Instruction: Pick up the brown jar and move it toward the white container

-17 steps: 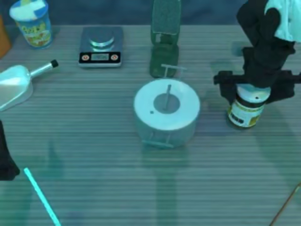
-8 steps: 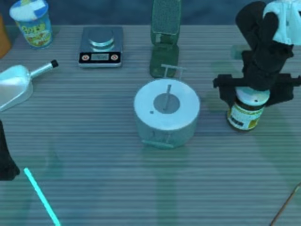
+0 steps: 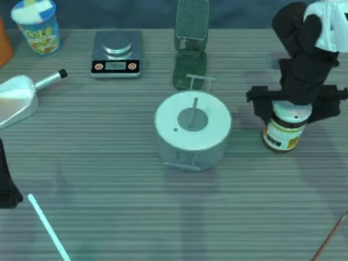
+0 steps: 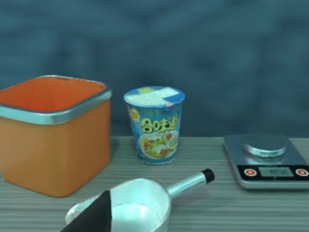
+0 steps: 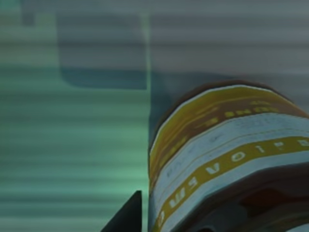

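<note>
Top view: grey ribbed table (image 3: 109,179) carries everything. Largest item, the squat white cylindrical container (image 3: 192,129) with a grey round centre, thin upright rod and two wire handles, sits near the middle of the table. Dark green upright block (image 3: 191,43) stands behind it, toward the far edge. Orange square bin with a metal rim (image 4: 52,133) at the far left corner; only a sliver shows from above. Silver kitchen scale (image 3: 116,53) with a round platter lies left of the green block. Silver metal scoop with a black-tipped handle (image 3: 22,97) lies at the left edge. Blue-and-yellow printed cup with a white lid (image 3: 36,26) stands at the far left, between bin and scale.

Small brown jar with a white lid and yellow-white label (image 3: 285,128) stands upright on the table, right of the white container and apart from it. Right gripper (image 3: 296,106) sits over the lid, black jaws on either side of the jar's top and clamped on it. Right wrist view: label (image 5: 227,159) fills the lower right of the frame at close range.

Left gripper (image 3: 6,187) parked at the left table edge; cannot tell its jaws.
</note>
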### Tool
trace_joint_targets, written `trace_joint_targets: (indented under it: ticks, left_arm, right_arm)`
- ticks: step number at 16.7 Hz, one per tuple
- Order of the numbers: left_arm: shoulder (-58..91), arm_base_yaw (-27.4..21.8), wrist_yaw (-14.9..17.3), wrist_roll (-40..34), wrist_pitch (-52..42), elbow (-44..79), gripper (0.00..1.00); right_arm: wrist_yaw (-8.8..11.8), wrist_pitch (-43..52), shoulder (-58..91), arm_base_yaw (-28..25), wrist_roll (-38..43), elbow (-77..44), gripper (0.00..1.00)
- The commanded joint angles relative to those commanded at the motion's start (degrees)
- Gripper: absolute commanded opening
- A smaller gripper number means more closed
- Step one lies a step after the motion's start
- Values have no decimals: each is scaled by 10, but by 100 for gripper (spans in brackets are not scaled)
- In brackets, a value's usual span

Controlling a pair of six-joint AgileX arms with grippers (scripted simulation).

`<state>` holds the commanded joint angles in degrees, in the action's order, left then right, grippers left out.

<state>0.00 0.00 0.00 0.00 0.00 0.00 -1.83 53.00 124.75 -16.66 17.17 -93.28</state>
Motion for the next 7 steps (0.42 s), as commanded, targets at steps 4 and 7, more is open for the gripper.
trace_joint_targets:
  ticks: [4, 7]
  left_arm:
    - [0, 0, 0, 0, 0, 0, 100]
    - [0, 0, 0, 0, 0, 0, 100]
  right_arm:
    - [0, 0, 0, 0, 0, 0, 100]
    - [0, 0, 0, 0, 0, 0, 100]
